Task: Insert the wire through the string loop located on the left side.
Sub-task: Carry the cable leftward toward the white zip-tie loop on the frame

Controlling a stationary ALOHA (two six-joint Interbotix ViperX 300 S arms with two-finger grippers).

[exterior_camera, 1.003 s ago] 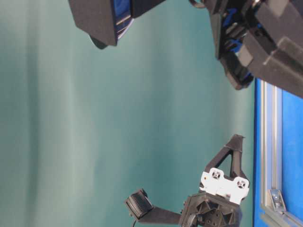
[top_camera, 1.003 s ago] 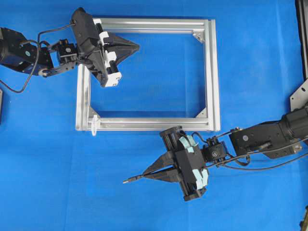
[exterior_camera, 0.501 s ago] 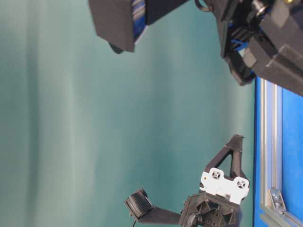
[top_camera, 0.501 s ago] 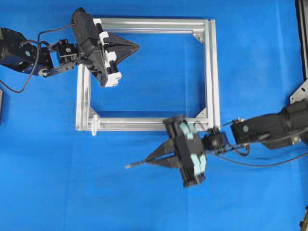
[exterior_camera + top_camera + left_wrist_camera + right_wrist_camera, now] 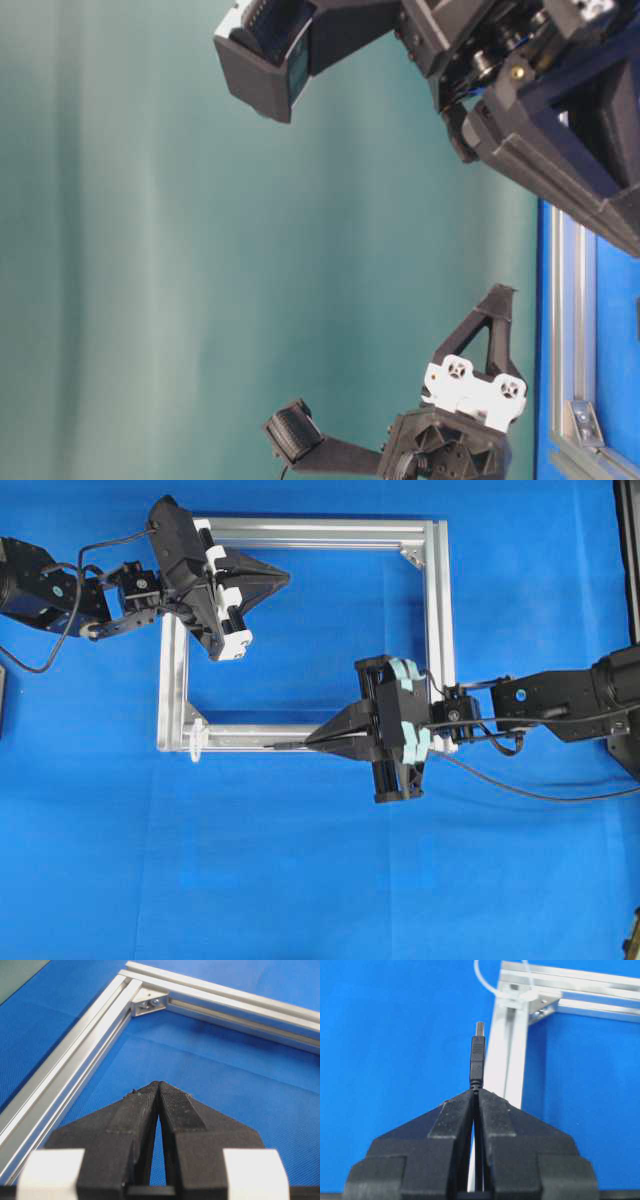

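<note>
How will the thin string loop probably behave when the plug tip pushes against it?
The string loop looks like fine translucent thread, so it will probably bend aside instead of holding shape. The wire sticks out straight from the right gripper, so its short end seems stiff.

The right arm's black pincer [image 5: 312, 743], clamped on the thin black wire [image 5: 285, 746] with its small metal-tipped plug, has swung up from the open blue desk [image 5: 300, 880] to the square silver aluminium frame [image 5: 437, 630]. The plug now lies over the frame's near bar, pointing toward the whitish thread loop [image 5: 197, 739] at its corner.
</note>
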